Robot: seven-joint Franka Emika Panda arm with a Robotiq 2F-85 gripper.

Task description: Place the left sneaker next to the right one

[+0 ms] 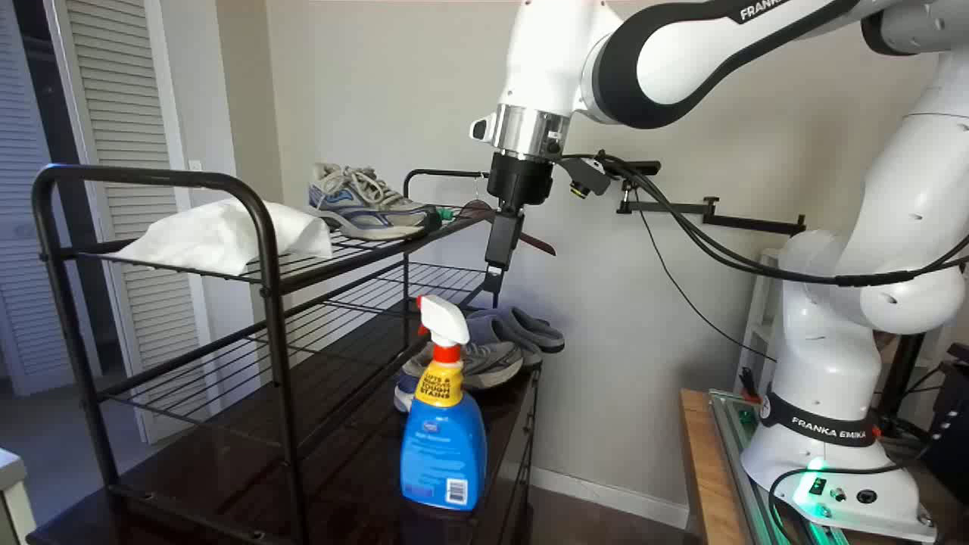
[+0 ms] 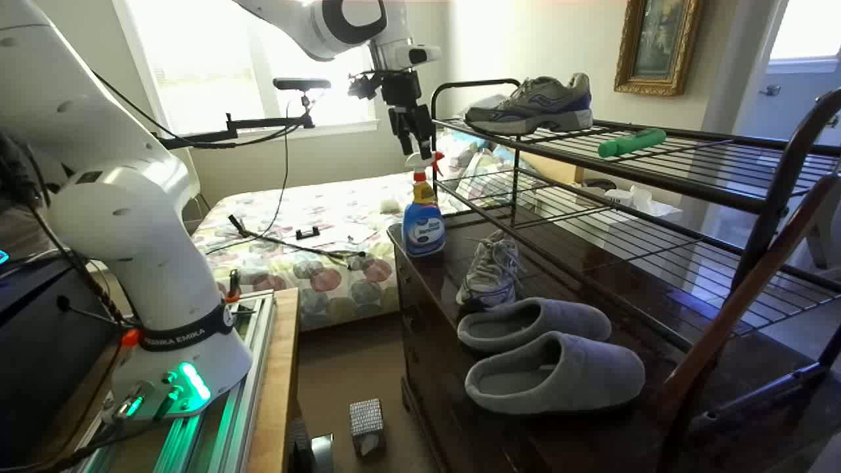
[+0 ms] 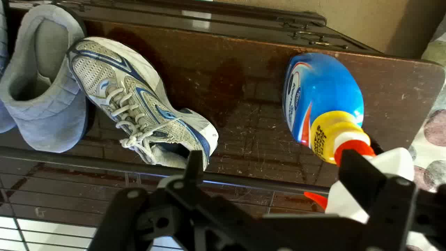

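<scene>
Wrist view: spread and empty, the claw [image 3: 271, 162] is held above the dresser [image 3: 251, 69], presumably so the laced running shoe [image 3: 137, 97] can be gripped.

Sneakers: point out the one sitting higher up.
The sneaker on the top rack shelf; the other sneaker stands lower, on the dresser beside the slippers.

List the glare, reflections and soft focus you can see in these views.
In an exterior view, the window is largely blown out to white; in both exterior views, a green light glows on the robot's base; in the wrist view, the shiny dresser top carries faint reflections, and the near gripper looks softer than the sneaker.
</scene>
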